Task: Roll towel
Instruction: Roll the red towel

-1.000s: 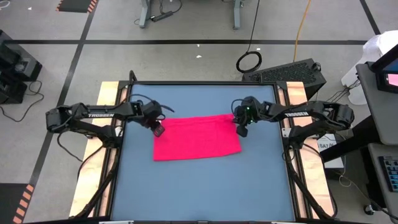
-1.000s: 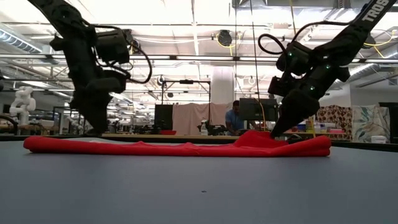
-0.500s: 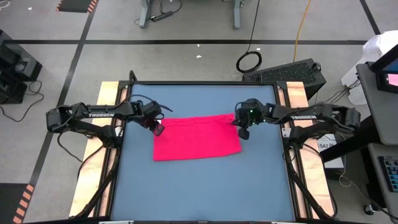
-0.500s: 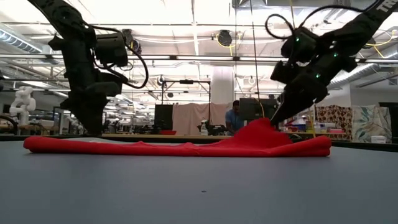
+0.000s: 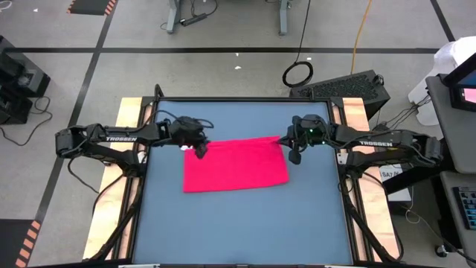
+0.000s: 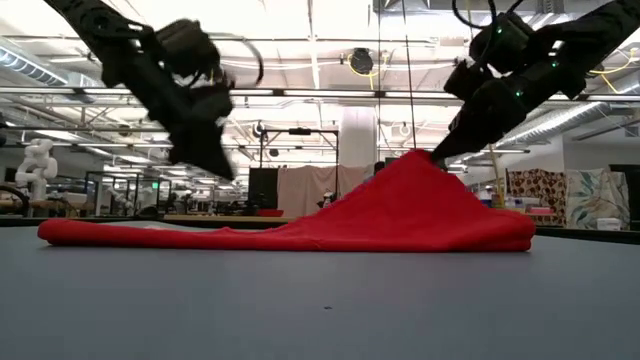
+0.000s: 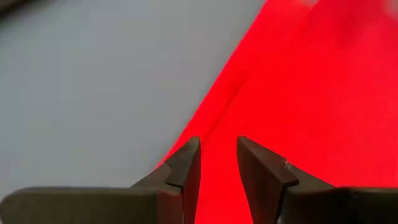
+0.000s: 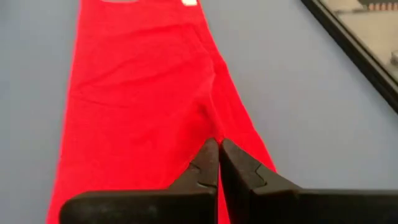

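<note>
The towel (image 5: 236,164) was a plain, bright pinkish-red with no pattern, and a small white tag (image 8: 189,2) showed at one edge. The worktop (image 5: 245,216) beneath it was a flat, unmarked grey-blue inside a black frame, with pale wood strips along both sides. Both arms were dark, nearly black; the left pincer (image 7: 217,171) and the right pincer (image 8: 217,165) were black too.
</note>
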